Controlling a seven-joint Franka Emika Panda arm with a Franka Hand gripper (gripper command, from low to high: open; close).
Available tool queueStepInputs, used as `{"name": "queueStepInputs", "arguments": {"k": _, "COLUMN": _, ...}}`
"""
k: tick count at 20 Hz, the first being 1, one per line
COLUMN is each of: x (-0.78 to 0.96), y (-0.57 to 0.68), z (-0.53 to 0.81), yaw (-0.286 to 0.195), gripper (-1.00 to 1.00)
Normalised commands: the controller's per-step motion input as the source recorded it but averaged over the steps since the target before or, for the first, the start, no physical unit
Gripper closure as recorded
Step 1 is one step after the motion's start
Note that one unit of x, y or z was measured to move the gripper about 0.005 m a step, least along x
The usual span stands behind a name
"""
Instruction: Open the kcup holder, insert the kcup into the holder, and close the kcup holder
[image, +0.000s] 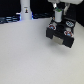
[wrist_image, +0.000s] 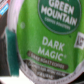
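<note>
One small coffee pod (wrist_image: 47, 42) fills nearly the whole wrist view, its green foil top facing the camera with the words Green Mountain and Dark Magic plain to read. That close and square to the lens, I'd judge the pod is pinched in the gripper (image: 59, 14), though the fingers themselves are too blurred to make out. From across the room, the arm hangs over the black drawer box (image: 61, 34), which sits on the pale table (image: 30, 60) toward the exterior view's right. The drawer looks pulled out toward the viewer, with reddish and pale spots on top that may be pods already in their slots. Holding the pod lid-up directly above makes sense: it can drop straight into a round slot. A tall white column (image: 24, 10) stands well apart at the back
</note>
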Motion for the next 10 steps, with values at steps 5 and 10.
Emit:
{"name": "queueStepInputs", "arguments": {"k": 5, "x": 0.12, "y": 0.43, "z": 0.06, "yaw": 0.054, "gripper": 1.00}}
{"name": "queueStepInputs", "arguments": {"k": 10, "x": 0.12, "y": 0.36, "z": 0.01, "yaw": 0.045, "gripper": 1.00}}
